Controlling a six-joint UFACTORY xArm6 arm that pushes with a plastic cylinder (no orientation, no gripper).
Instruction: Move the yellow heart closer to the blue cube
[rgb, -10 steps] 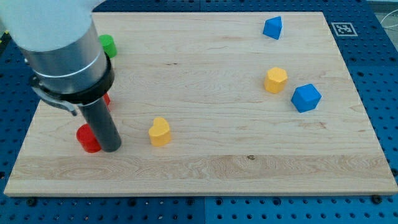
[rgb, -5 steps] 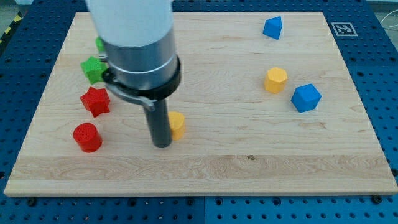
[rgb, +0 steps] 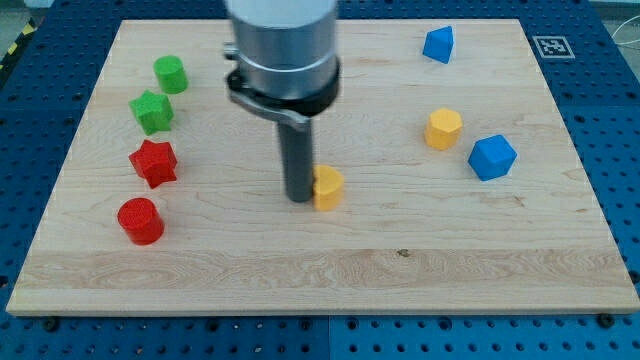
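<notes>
My tip (rgb: 300, 197), a bare rod with nothing to open or close, touches the yellow heart (rgb: 327, 187) on its view-left side near board centre. The blue cube (rgb: 492, 157) lies well apart toward the view's right, just beside a yellow hexagonal block (rgb: 443, 129).

A pale, light-grained wooden board (rgb: 330, 270) is seen on a blue perforated base (rgb: 620, 120), with a black-and-white square marker (rgb: 551, 46) at the board's top right corner. Yellow is shown by the heart (rgb: 328, 187) and the hexagonal block (rgb: 443, 129), blue by the cube (rgb: 492, 157) and the pointed block (rgb: 438, 44) near the top edge. Along the left edge, green is worn by a cylinder (rgb: 170, 74) and a star (rgb: 153, 111), red by a star (rgb: 153, 162) and a cylinder (rgb: 140, 221), while my tip (rgb: 300, 198) is dark, almost black, under a grey and white housing (rgb: 281, 40).
</notes>
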